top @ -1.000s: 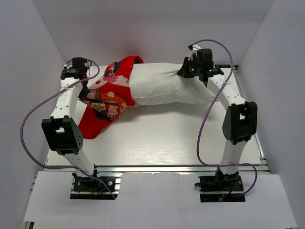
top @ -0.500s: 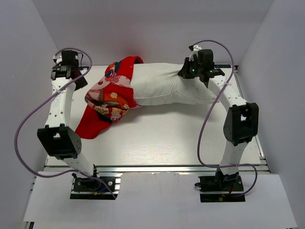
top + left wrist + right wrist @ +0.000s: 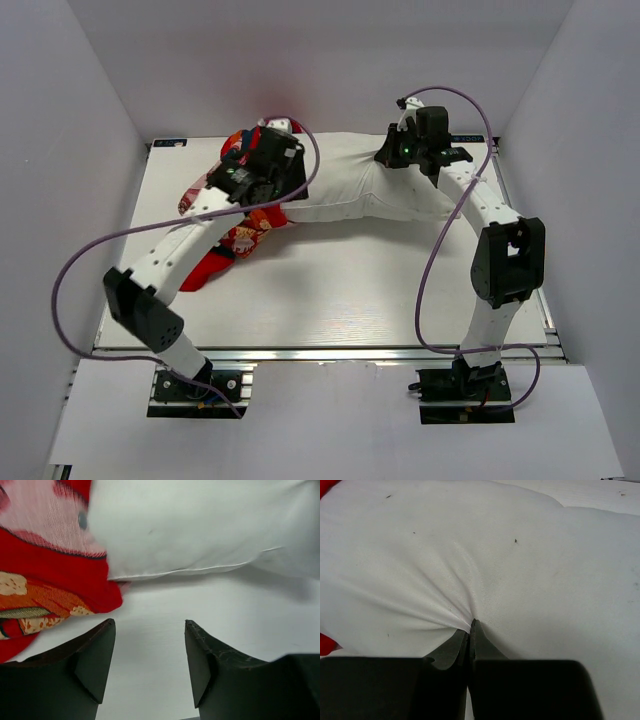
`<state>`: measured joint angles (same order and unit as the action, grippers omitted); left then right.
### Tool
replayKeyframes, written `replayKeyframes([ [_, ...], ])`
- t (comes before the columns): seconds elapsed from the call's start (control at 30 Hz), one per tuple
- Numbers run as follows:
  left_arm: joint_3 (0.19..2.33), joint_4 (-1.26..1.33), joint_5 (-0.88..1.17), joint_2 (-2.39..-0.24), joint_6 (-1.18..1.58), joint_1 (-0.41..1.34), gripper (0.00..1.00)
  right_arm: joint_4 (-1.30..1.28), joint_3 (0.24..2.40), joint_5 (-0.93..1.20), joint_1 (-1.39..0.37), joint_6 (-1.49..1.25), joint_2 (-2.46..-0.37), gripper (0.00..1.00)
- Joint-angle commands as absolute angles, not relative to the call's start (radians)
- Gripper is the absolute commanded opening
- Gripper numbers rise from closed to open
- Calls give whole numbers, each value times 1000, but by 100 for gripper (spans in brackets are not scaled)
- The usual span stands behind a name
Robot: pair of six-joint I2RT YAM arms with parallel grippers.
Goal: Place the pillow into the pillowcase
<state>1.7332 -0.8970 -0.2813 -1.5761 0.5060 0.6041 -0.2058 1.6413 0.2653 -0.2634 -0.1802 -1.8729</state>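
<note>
Above: the pillow lies on the counter, one end inside the pillowcase. Left wrist: left end effector gapes empty beside the pillowcase; unheld, it may slide. Right wrist: right end effector pinches pillow fabric, which could slip.

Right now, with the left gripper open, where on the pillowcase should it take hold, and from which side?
Probably the red rim of the pillowcase, where it laps over the near seam of the pillow. That edge wraps around the pillow, off the table, just ahead of the open left gripper, so come in above the table, one finger under the rim.
</note>
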Motion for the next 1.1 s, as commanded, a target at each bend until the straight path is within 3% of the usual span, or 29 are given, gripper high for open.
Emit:
replayKeyframes([
  [0.0, 1677, -947, -409, -1618, 575, 604, 68, -138, 1644, 255, -252, -173, -1793, 0],
  [0.23, 1825, -1011, -518, -1782, 535, 603, 71, -135, 1640, 258, -253, -175, -1789, 0],
  [0.4, 1894, -1005, -520, -1861, 502, 583, 66, -133, 1631, 255, -252, -178, -1783, 0],
  [0.57, 1913, -1015, -514, -1887, 485, 552, 48, -124, 1618, 253, -252, -175, -1775, 0],
  [0.73, 1882, -1025, -517, -1870, 469, 520, 41, -126, 1615, 256, -253, -179, -1778, 0],
  [0.8, 1872, -1019, -517, -1856, 463, 511, 35, -126, 1621, 259, -252, -181, -1781, 0],
  [0.97, 1862, -1009, -473, -1838, 453, 506, 4, -133, 1632, 273, -255, -172, -1781, 0],
  [1.07, 1881, -991, -396, -1827, 448, 506, 0, -129, 1621, 285, -264, -157, -1770, 0],
])
